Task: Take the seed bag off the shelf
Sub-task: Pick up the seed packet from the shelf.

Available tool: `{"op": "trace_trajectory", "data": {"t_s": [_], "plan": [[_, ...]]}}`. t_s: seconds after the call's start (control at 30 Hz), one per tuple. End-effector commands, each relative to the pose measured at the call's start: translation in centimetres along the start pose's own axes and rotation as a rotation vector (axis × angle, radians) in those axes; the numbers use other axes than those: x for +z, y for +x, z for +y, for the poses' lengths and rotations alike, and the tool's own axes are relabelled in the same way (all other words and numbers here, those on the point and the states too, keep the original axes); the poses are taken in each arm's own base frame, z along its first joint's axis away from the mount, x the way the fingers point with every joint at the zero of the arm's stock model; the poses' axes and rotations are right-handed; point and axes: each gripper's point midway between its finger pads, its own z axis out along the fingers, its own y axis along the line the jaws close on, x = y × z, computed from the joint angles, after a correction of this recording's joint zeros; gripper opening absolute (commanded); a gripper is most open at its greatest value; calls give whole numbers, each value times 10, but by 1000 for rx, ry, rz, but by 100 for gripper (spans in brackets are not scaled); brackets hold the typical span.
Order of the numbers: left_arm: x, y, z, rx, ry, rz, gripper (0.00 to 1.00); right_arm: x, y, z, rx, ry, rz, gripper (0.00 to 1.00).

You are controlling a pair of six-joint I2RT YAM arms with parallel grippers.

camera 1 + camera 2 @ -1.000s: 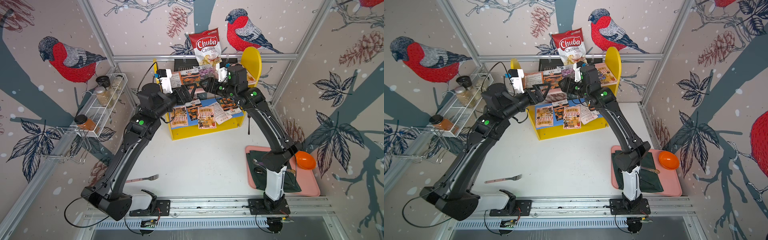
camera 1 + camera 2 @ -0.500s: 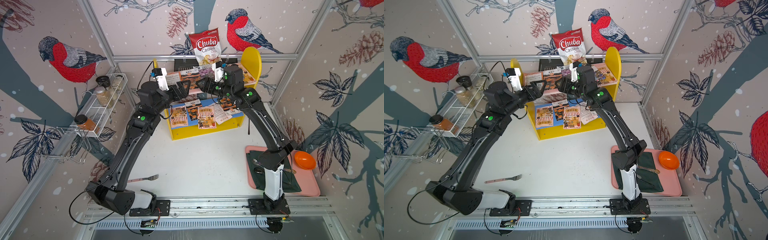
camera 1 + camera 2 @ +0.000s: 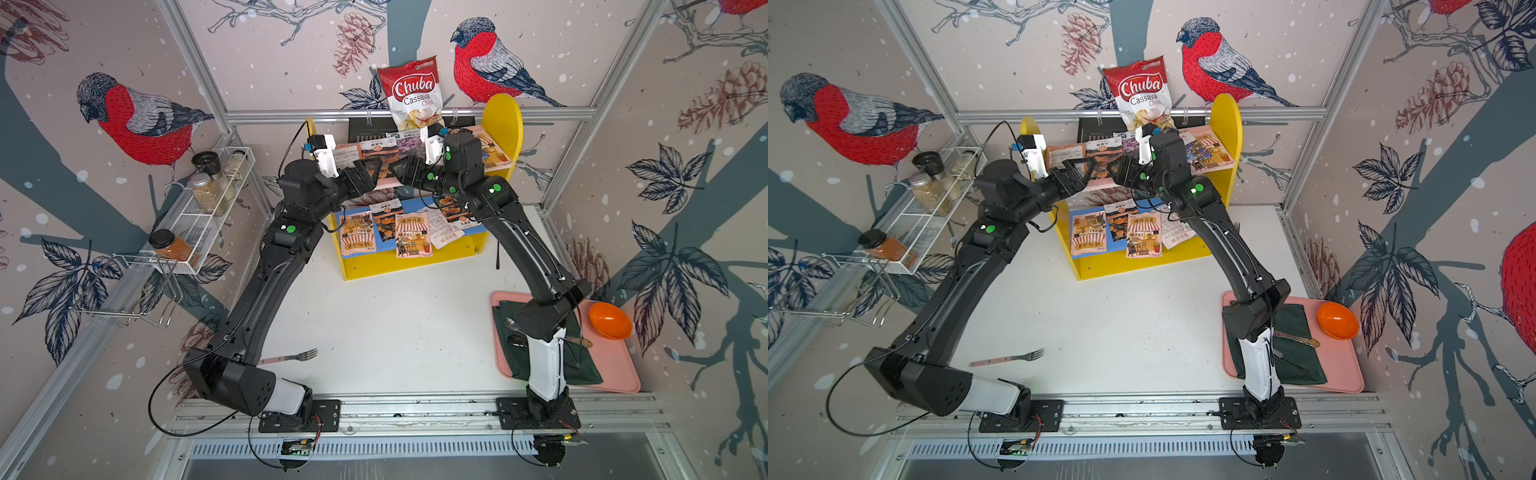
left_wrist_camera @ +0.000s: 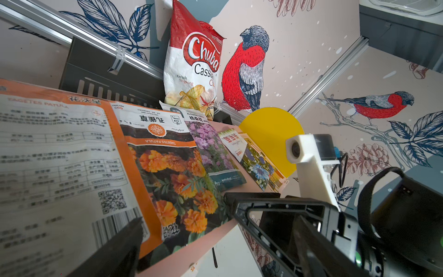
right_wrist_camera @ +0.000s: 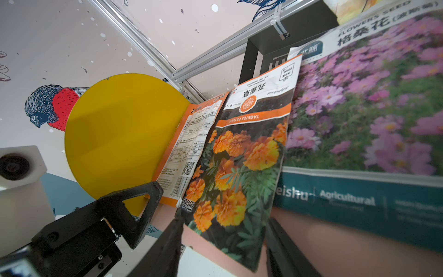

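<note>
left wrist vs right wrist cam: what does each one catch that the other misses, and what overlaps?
Left wrist only: the blue-flower packet beyond the purple-flower packet, and the right arm's white wrist camera.

Right wrist only: the right gripper seen from behind, jaws apart with the lower edge of the marigold seed bag between them, and the left arm's white wrist camera.

Both: the marigold seed bag, the purple-flower packet, the barcode-side packet and the pink upper board they lie on.
</note>
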Motion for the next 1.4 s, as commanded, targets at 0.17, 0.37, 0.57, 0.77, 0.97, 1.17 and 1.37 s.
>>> {"op": "trace_trajectory", "data": {"t_s": [0.17, 0.37, 0.57, 0.77, 0.97, 1.17, 1.37], "plan": [[0, -13, -14, 14, 66, -35, 98, -7, 11, 8, 17, 3, 39, 56], [-1, -14, -10, 14, 56, -38, 98, -16, 19, 18, -1, 3, 40, 54], [-2, -15, -8, 9, 53, -40, 98, -23, 26, 28, -9, -17, 34, 52], [-3, -15, -9, 6, 59, -42, 98, -23, 17, 21, -1, 2, 4, 49], [-6, -16, -9, 12, 55, -43, 98, -21, 10, 15, 21, 3, -14, 47], [-7, -16, -6, 9, 50, -45, 98, -15, 14, 17, 40, -24, 2, 46], [-5, -14, -4, 1, 57, -38, 98, -9, 19, 19, 47, -42, 18, 45]]}}
